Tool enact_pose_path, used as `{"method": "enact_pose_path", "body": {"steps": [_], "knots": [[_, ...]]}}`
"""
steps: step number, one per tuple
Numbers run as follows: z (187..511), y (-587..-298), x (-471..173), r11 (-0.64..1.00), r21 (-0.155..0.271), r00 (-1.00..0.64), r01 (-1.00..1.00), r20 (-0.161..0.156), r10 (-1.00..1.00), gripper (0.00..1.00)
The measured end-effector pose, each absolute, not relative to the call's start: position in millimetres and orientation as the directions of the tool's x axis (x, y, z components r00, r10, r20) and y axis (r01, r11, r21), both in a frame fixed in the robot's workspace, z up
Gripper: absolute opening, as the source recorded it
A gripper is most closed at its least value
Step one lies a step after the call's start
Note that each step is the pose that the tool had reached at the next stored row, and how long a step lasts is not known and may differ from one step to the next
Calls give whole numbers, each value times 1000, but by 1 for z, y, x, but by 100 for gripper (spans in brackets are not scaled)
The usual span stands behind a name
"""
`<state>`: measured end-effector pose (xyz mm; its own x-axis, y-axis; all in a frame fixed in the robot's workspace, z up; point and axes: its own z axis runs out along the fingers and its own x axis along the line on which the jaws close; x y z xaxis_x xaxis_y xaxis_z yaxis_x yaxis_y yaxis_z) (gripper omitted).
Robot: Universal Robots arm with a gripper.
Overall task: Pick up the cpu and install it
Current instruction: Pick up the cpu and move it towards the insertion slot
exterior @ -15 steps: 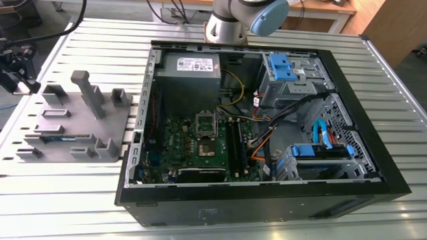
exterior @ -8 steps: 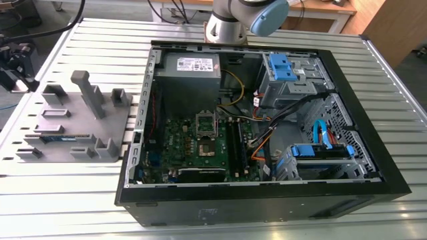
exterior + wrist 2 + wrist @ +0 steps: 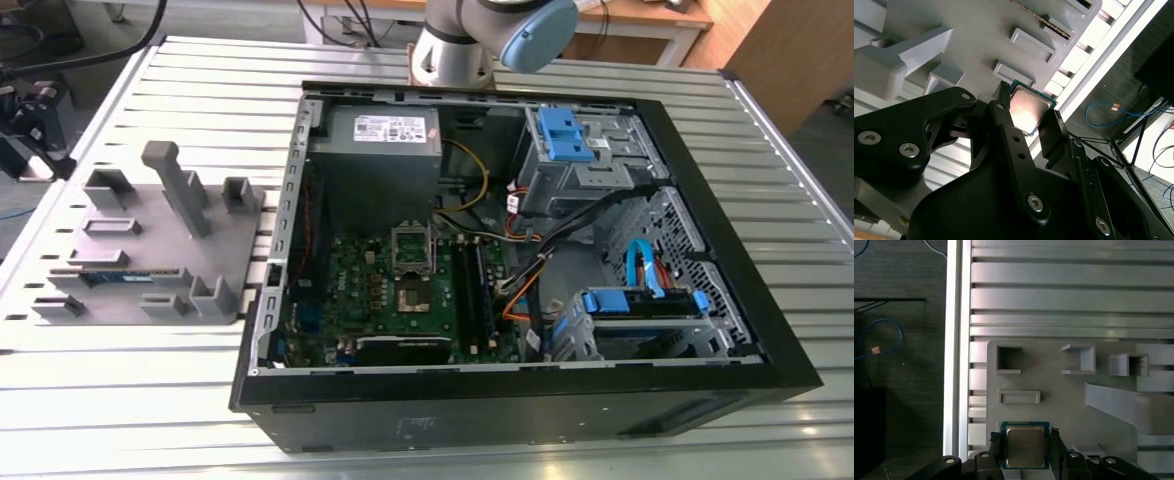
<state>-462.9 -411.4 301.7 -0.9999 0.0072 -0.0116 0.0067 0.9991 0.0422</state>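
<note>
Item: 1 cpu (image 3: 1024, 446), held in the air; your gripper (image 3: 1025, 440) pinches it by 2 opposite edges.

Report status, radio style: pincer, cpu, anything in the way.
Pincer shut on cpu. Cpu above grey tray, not yet installed. Nothing seen in the way.

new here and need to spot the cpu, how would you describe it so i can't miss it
Find the slatted metal table, then the grey fixture on it. Near the fixture, held up in the gripper's fingers, is the cpu: a flat square chip with a shiny silver top and green rim, unlike the plain grey pockets on the fixture.
</note>
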Motion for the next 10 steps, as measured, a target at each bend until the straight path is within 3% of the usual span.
{"method": "enact_pose_path", "body": {"steps": [10], "knots": [[306, -411, -463, 999, 42, -1000, 7, -12, 7, 47]]}}
